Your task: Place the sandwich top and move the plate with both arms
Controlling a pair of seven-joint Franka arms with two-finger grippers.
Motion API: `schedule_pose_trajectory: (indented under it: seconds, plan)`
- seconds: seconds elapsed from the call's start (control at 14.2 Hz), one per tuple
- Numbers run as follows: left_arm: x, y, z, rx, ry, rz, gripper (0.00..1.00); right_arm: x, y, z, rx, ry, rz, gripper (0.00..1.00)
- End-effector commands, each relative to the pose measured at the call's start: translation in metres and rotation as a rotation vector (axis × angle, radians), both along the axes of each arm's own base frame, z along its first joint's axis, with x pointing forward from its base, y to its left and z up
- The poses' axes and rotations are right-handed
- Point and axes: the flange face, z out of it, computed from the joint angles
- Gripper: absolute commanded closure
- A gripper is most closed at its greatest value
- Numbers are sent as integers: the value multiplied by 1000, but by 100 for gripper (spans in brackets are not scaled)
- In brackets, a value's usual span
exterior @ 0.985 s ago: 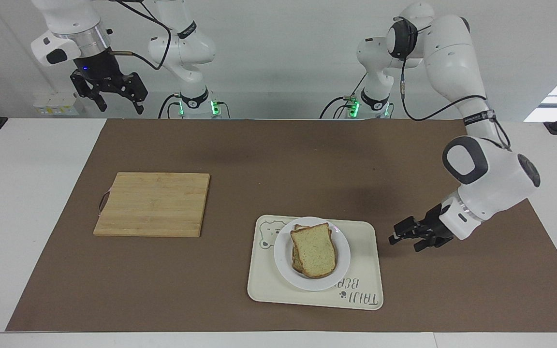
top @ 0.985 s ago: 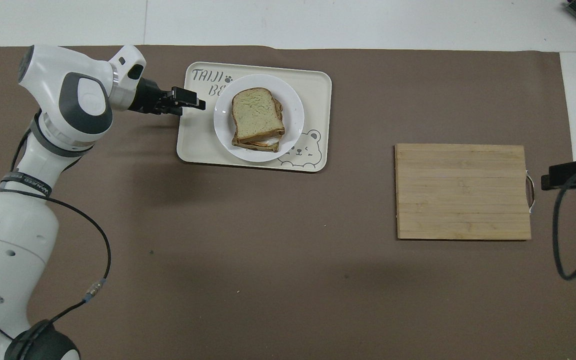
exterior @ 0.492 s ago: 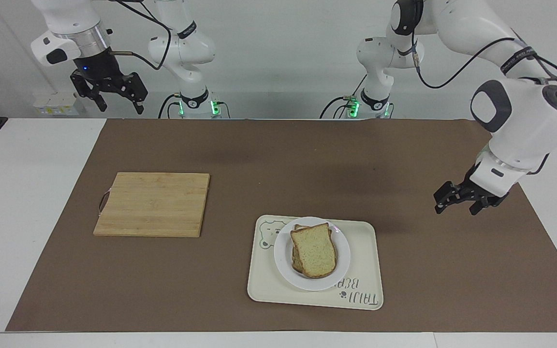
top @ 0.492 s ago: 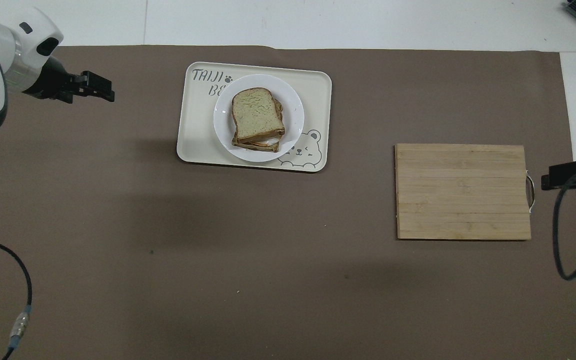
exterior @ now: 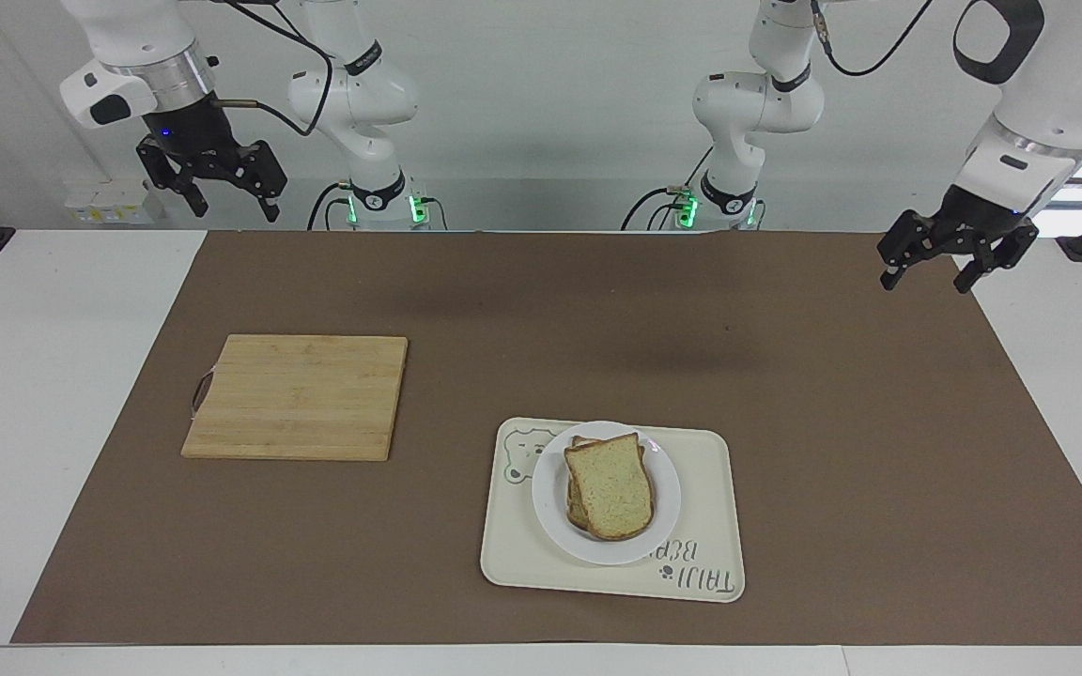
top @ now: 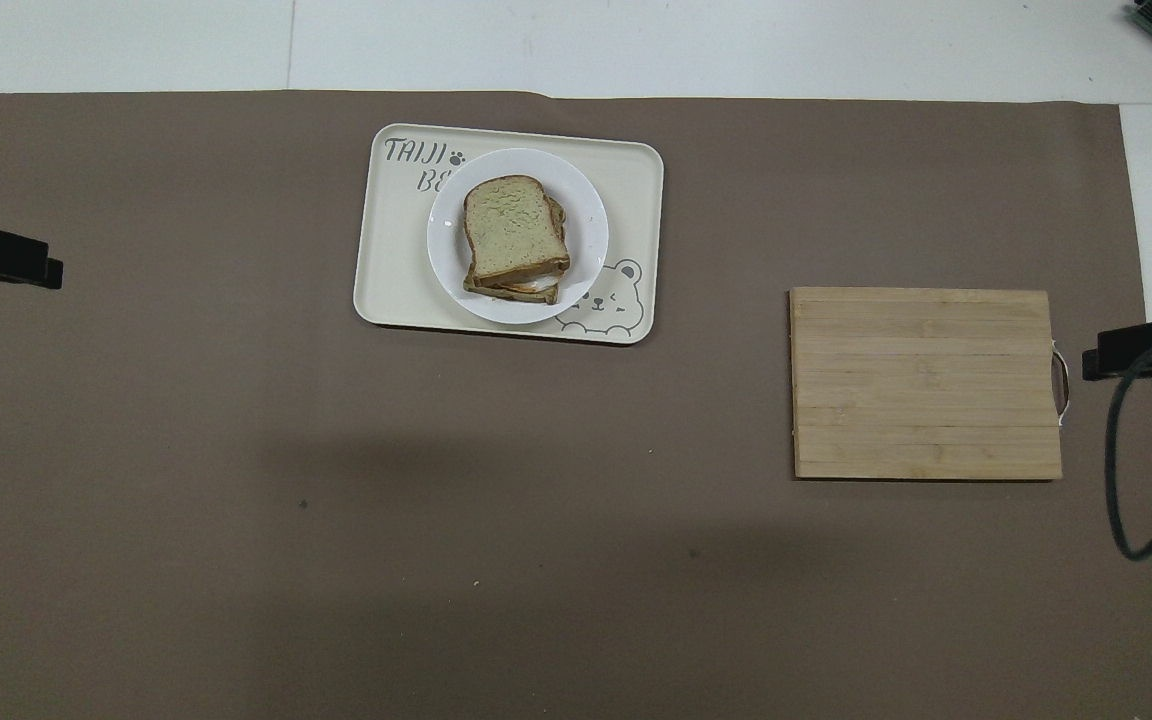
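Both open, empty claws are raised at the desk's ends; the plate [exterior: 606, 493] is found nearer the left claw [exterior: 956, 256] than the right claw [exterior: 219, 192].

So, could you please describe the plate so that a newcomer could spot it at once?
On the brown mat lies a cream tray with a bear drawing. The plate sits on it: round, white, carrying the stacked sandwich, unlike the bare wooden board nearby.
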Motion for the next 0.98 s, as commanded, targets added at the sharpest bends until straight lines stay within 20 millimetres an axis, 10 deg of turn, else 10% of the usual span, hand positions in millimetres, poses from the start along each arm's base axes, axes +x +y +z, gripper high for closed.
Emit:
schedule_pose_trajectory:
  seconds: [0.0, 0.91]
  plan:
    - [-19, 1, -10, 16, 37, -19, 0, -3, -3, 3, 3, -5, 20, 0]
    - [-31, 20, 3, 18, 88, 21, 0, -3, -3, 3, 3, -5, 20, 0]
